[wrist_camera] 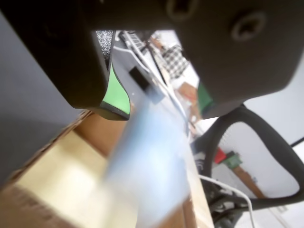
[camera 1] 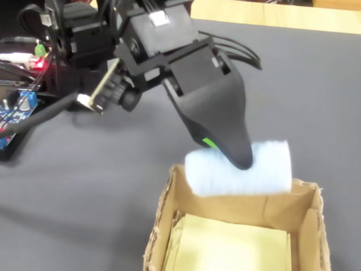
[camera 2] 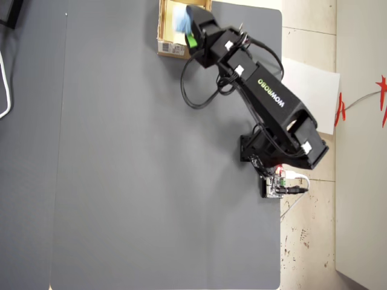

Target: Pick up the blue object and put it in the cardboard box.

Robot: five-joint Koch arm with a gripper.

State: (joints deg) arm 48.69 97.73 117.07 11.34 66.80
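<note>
The tool [camera 1: 241, 161] has let go of the blue object [camera 1: 265, 166], which is falling just above the cardboard box [camera 1: 161, 212] edge.

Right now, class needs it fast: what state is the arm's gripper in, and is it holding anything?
Gripper: open, holding nothing, above the near rim of the cardboard box; the blue object just released, dropping into the box.
</note>
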